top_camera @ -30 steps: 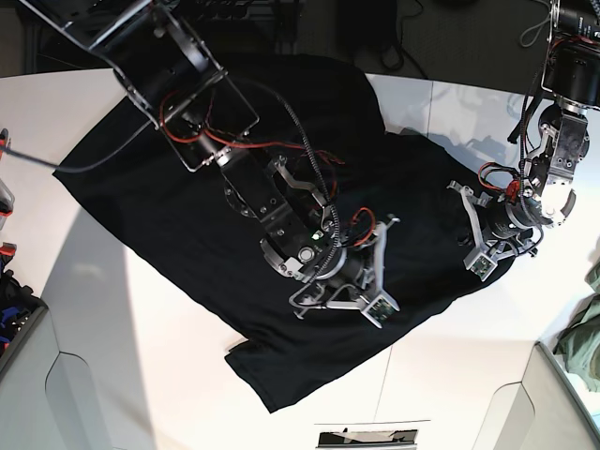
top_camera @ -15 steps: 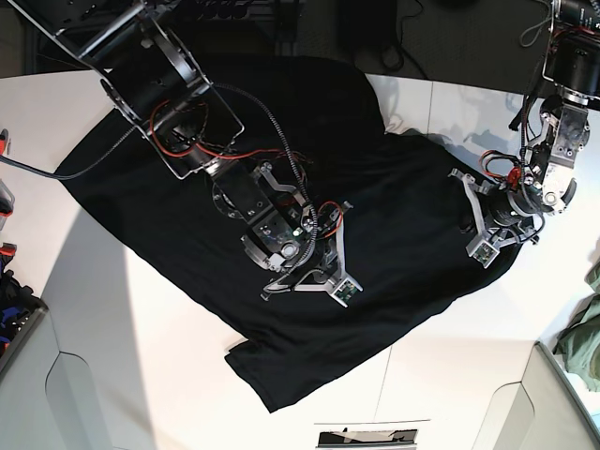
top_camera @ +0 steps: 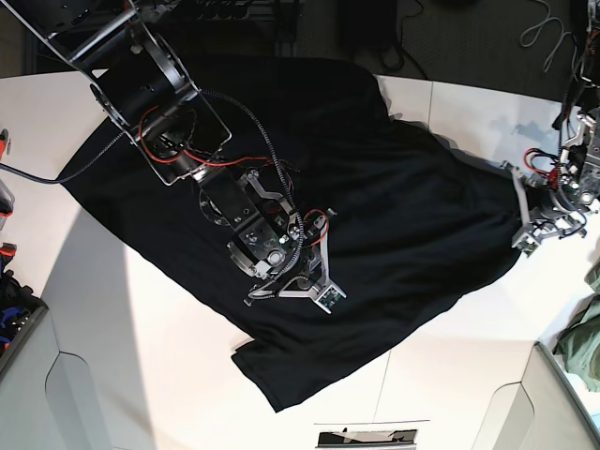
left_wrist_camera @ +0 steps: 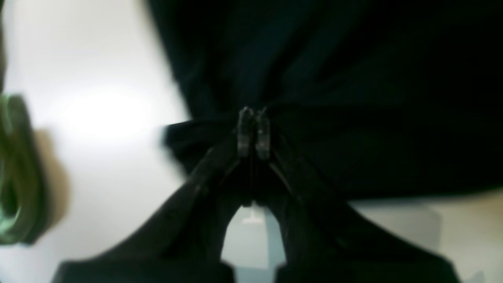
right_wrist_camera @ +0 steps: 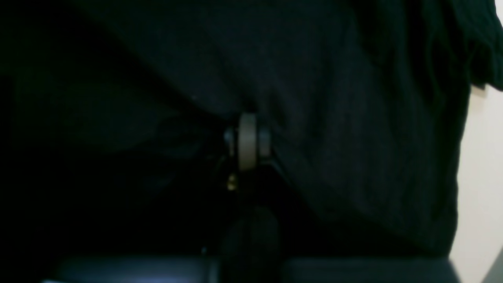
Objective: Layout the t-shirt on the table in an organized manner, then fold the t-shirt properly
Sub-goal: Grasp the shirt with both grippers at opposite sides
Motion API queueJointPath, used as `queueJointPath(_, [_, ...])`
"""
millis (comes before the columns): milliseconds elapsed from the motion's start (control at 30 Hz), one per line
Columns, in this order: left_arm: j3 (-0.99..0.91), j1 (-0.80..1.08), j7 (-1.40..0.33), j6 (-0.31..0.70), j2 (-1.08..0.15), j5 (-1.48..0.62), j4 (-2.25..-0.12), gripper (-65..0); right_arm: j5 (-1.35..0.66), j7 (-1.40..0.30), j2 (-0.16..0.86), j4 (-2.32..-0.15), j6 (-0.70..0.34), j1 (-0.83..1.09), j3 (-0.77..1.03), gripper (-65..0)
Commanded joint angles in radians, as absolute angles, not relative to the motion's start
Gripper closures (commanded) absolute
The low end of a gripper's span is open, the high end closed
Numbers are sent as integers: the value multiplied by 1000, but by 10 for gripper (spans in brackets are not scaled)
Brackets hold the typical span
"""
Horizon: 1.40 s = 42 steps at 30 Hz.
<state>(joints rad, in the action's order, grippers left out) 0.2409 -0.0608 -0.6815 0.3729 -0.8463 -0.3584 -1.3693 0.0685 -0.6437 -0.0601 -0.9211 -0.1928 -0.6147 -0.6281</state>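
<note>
1. The big plain black cloth t-shirt [top_camera: 309,206] lies spread over the wide smooth white counter [top_camera: 141,356]. It sits at a slant, and its far edge hangs off the back of the counter. It is not yet neat or square.

2. The left end effector [top_camera: 530,234] is at the shirt's edge near the side of the counter. Its two tips are pressed together on a pinch of black cloth [left_wrist_camera: 204,133]. I think it holds this edge so it can pull the shirt flat and straight.

3. The right end effector [top_camera: 295,291] rests in the middle of the shirt, pointing down. Its tips are closed tight, with black cloth bunched right at them [right_wrist_camera: 251,141]. The picture is too dark to tell if cloth is truly caught between them.

4. I think the right one presses or grips the middle so the shirt does not slide while the other side is tugged.

5. A soft olive-green garment [top_camera: 586,342] lies apart by the counter's edge. It is not part of this job.

6. The shirt needs laying out before any fold can start.
</note>
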Motion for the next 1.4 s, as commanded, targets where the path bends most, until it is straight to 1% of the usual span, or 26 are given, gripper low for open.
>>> queueJointPath(0, [229, -80, -683, 363, -883, -366, -1379, 0, 82, -675, -55, -933, -183, -640, -622, 0])
queueJointPath(133, [229, -80, -764, 364, -931, -426, -1380, 0, 79, -681, -41, -933, -183, -640, -622, 0])
queueJointPath(233, [229, -80, -813, 414, -957, -540, -1381, 0, 78, -681, -26, -933, -183, -640, -622, 0])
queueJointPath(300, [226, -80, -797, 435, -968, -598, -1390, 0, 78, -682, -24, -933, -183, -640, -622, 0])
queueJointPath(400, [203, -81, -729, 461, -958, -609, -1446, 0, 39, -682, -25, -933, -183, -640, -622, 0])
queueJointPath(500, [196, -83, -691, 461, -910, -603, -1530, 0, 9, -683, -25, -933, -183, -640, -622, 0])
queueJointPath(600, [196, -83, -691, 462, -812, -561, -1560, 0, 7, -688, -28, -933, -183, -639, -622, 0])
queueJointPath(733, [196, -83, -663, 461, -688, -465, -1498, 0, 7, -694, -31, -933, -182, -639, -622, 0])
queueJointPath(800, [196, -83, -663, 461, -652, -427, -1451, 0, 7, -694, -30, -933, -182, -640, -622, 0])
queueJointPath(867, [196, -77, -677, 461, -646, -407, -1414, 0, 7, -694, -30, -933, -182, -639, -622, 0])
queueJointPath(967, [196, -64, -713, 454, -680, -406, -1401, 0, 7, -694, -27, -933, -183, -639, -622, 0])
queueJointPath(1100, [196, -9, -728, 381, -801, -426, -1420, 0, 12, -697, -19, -933, -183, -636, -622, 0])
queueJointPath(1233, [196, 70, -754, 379, -908, -476, -1449, 0, 10, -695, 2, -933, -182, -635, -622, 0])
queueJointPath(1300, [196, 113, -760, 398, -941, -501, -1472, 0, 10, -693, 17, -933, -182, -635, -622, 0])
queueJointPath(1367, [196, 149, -760, 396, -971, -512, -1501, 0, 10, -693, 32, -933, -182, -634, -622, 0])
